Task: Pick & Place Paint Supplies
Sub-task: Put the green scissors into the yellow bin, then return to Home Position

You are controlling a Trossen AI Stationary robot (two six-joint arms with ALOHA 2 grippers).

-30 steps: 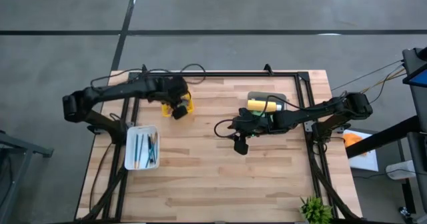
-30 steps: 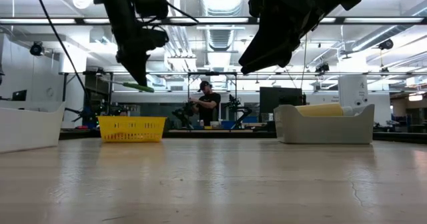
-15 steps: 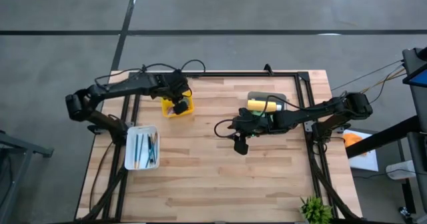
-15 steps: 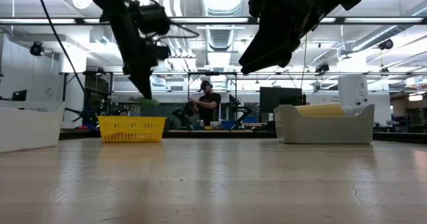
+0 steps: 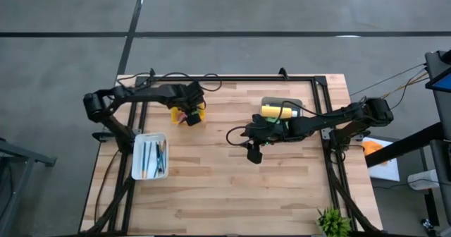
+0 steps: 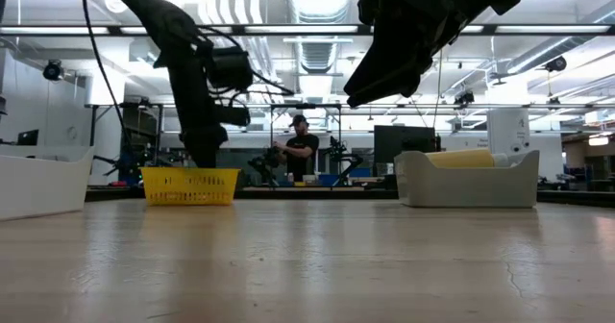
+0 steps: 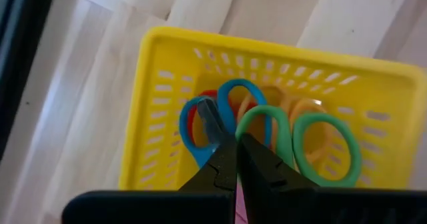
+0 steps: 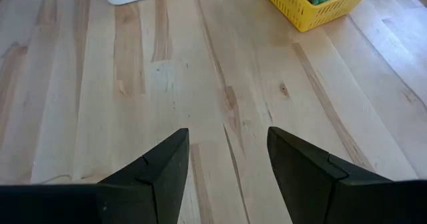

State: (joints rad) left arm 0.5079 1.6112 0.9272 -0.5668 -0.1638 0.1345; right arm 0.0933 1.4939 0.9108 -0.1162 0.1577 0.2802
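- The left gripper sits in the upper left of the high view, lowered into the yellow basket; its fingers are pressed together.
- The left wrist view shows those closed fingers pointing down among scissors with blue, green, red and orange handles lying in the yellow basket. Whether the tips pinch anything I cannot tell.
- The right gripper hangs above bare wood at centre frame, jaws apart and holding nothing.
- The yellow paint bottle lies in the grey bin, right of centre; thin brushes lie in the white tray at lower left.
- Judged step: a drop-off or pick at the basket by the left arm, while the right arm waits.
- Next, the left arm likely needs to open its fingers while still down at the basket.
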